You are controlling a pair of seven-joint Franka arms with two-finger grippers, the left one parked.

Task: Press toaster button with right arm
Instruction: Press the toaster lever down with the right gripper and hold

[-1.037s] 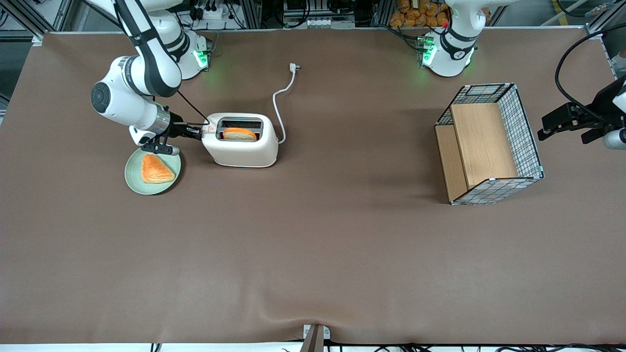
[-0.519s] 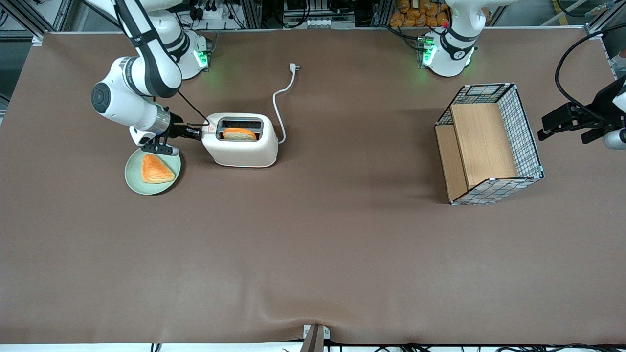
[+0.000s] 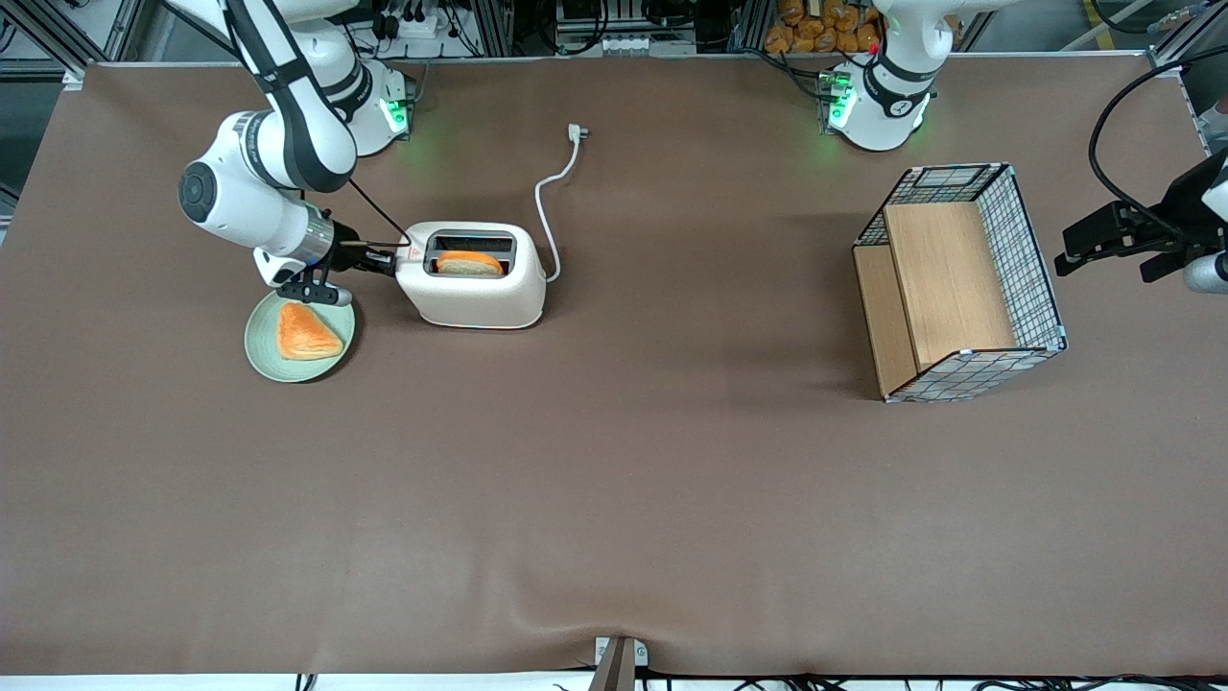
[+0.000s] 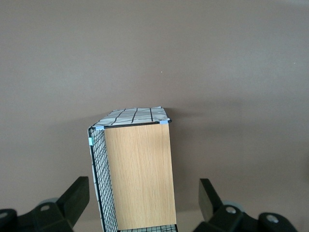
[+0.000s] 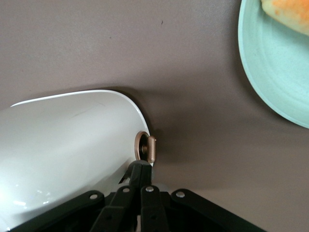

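The smooth cream-white toaster (image 3: 471,278), a rounded box with a small red mark at its narrow end and no lettering I can read, stands on the matte brown table (image 3: 614,480) beside a pale green plate (image 3: 264,355) bearing an orange pastry (image 3: 307,332). A slice of bread (image 3: 470,263) sits in its slot, and a thin white cord (image 3: 549,206) trails away. The right arm (image 3: 269,182) holds its slim black gripper (image 5: 140,186) against that narrow end, fingers pinched together, just beside a small bronze-coloured knob (image 5: 146,148).
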